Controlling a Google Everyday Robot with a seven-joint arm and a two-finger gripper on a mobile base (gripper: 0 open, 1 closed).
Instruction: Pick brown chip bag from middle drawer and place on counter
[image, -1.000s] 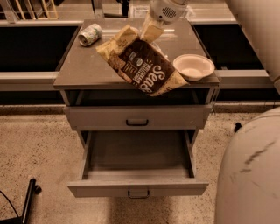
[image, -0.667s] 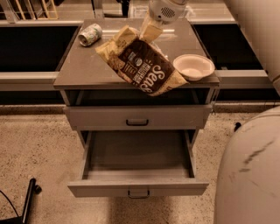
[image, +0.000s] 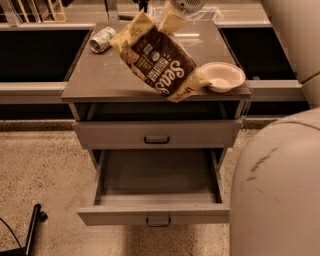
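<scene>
Slight upward shift since a second ago: the brown chip bag (image: 160, 65) and the gripper (image: 179, 11) both sit a little higher in the camera view; nothing else has moved. The gripper is at the top edge, above the rear of the counter (image: 100, 80), pinching the bag's cream top end. The bag hangs tilted over the counter, its lower end reaching the front edge and just beside the white bowl (image: 222, 76); whether it touches the surface cannot be told. The middle drawer (image: 155, 216) is pulled open, with no bag in it. A can (image: 102, 39) lies at the back left. Pick looks done; place remains, likely lower and release clear of the bowl, away from the edge.
</scene>
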